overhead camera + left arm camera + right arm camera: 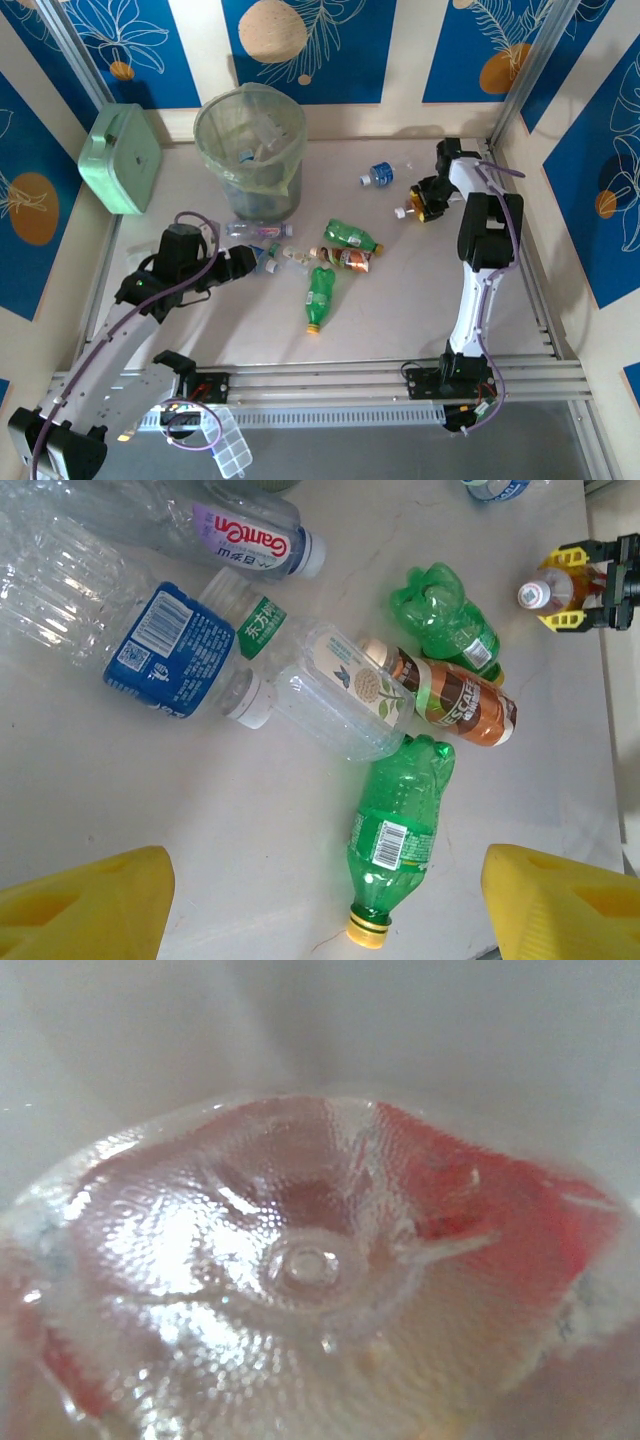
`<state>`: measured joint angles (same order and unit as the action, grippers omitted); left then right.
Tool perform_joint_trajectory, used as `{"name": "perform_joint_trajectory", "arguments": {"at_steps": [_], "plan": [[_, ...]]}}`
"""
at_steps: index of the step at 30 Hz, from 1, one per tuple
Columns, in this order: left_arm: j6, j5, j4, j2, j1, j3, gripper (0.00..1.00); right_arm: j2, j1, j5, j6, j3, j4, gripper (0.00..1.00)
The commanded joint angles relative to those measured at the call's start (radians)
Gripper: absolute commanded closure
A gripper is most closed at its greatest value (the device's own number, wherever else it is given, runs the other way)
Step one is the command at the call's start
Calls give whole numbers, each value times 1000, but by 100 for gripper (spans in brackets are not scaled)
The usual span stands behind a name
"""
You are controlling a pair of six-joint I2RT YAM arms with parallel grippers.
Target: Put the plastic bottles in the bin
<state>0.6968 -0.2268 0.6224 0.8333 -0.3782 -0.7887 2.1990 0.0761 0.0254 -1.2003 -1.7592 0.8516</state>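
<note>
Right claw [418, 207] clenched on bottle [540, 592] | left claw [322, 905] released | bottle likely light, thin-walled, slick, crushable; hold mid-body, gently

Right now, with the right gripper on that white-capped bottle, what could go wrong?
The right gripper holds the white-capped bottle by its base end, cap sticking out; it may slip on the way to the bin. The blue-labelled bottle lies roughly between them and could get knocked. The open left gripper hangs beside a touching cluster of bottles; closing may send neighbours rolling.
</note>
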Motion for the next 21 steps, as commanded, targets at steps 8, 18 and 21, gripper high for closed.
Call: {"name": "perform_joint_trajectory", "arguments": {"at_steps": [8, 18, 21], "plan": [[-46, -43, 8, -6, -2, -50, 19, -252, 12, -5, 57, 168, -73, 55], [-128, -289, -86, -46, -13, -84, 18, -652, -161, 11, 259, 350, -214, 55], [-127, -314, -119, -32, -48, -108, 18, -751, -232, -10, 287, 394, -244, 56]]}}
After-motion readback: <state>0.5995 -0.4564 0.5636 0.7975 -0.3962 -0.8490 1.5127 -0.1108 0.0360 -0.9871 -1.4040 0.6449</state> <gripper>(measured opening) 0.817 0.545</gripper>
